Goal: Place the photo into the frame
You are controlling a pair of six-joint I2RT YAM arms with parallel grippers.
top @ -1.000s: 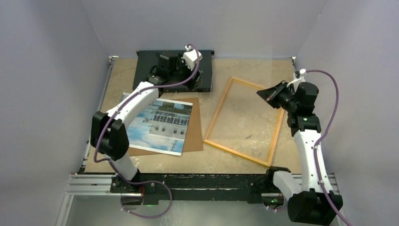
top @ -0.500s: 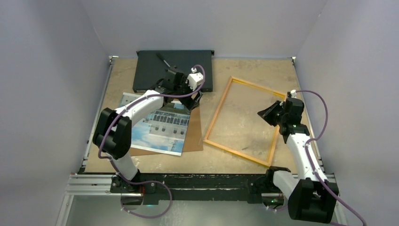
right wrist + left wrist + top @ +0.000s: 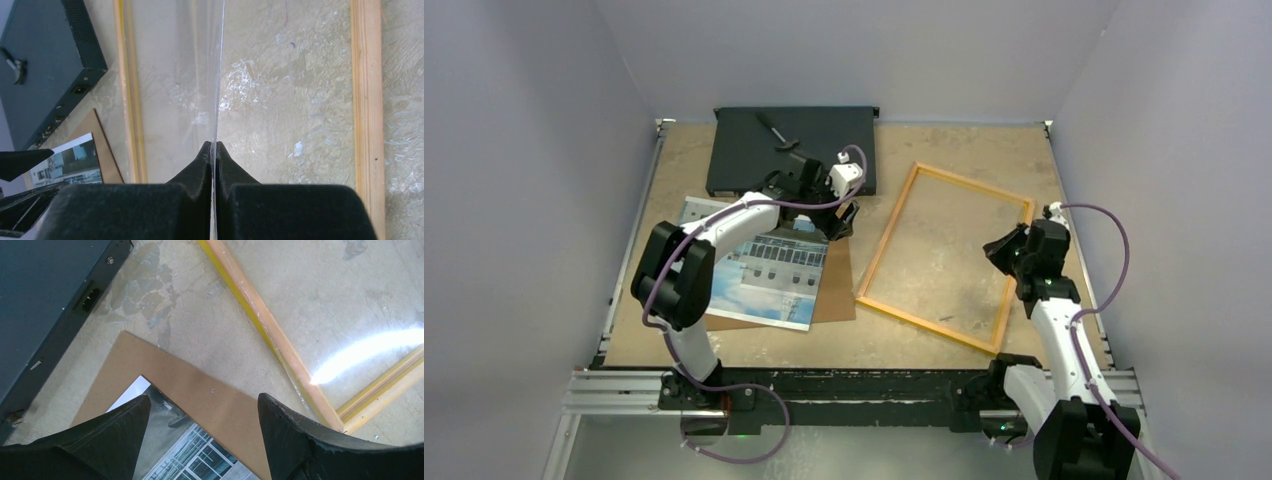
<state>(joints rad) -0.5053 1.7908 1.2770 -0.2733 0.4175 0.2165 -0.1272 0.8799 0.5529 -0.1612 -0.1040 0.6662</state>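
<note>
Two sets of jaws, opposite states. L jaws: wide apart, gripping nothing, hovering over far corner of photo [image 3: 759, 270] and brown backing board [image 3: 836, 290] beneath it; photo face up, showing below and between fingertips [image 3: 125, 425]. R jaws: fully closed, pinching thin edge of clear pane [image 3: 218, 75], seen edge-on. Frame [image 3: 886, 235] on tabletop [image 3: 964, 145] between both jaw sets, apart from photo, its yellow bar right of L jaws. Black box [image 3: 744, 150] beyond L jaws.

The photo [image 3: 759, 265], a pale building under blue sky, lies face up left of the flat, skewed yellow-orange frame [image 3: 879, 250], whose clear pane [image 3: 215, 60] is raised edgewise.
</note>
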